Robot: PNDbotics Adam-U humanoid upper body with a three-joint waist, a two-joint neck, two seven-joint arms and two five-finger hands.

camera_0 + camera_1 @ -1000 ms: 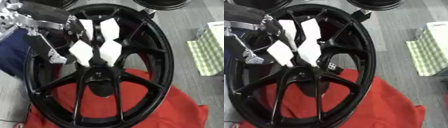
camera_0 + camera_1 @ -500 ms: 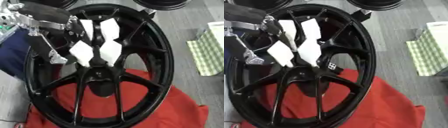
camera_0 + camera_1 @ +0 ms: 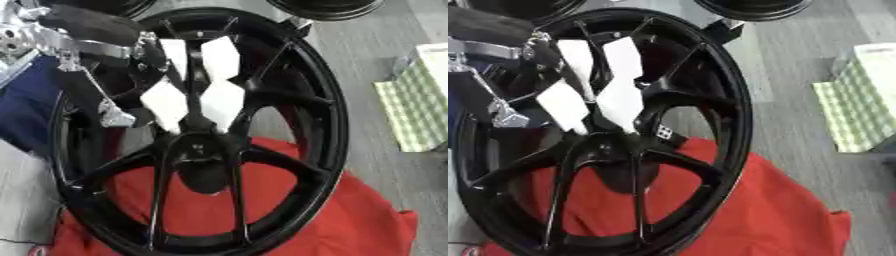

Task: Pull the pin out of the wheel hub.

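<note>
White-tipped fingers (image 3: 220, 102) of the left hand (image 3: 188, 80) stretch straight across the spokes, tips touching the hub (image 3: 197, 145) of the black wheel (image 3: 297, 125), curled round something. The pin itself cannot be made out among them. The wheel lies on a red cloth (image 3: 350, 220); open grey floor (image 3: 789, 75) runs to 3 o'clock, up to a green checked cloth (image 3: 420, 110). The right hand is out of view.

wheel hub (image 3: 289, 95): glossy black metal; red cloth (image 3: 350, 220): soft, matt; floor (image 3: 789, 75): grey, streaky
</note>
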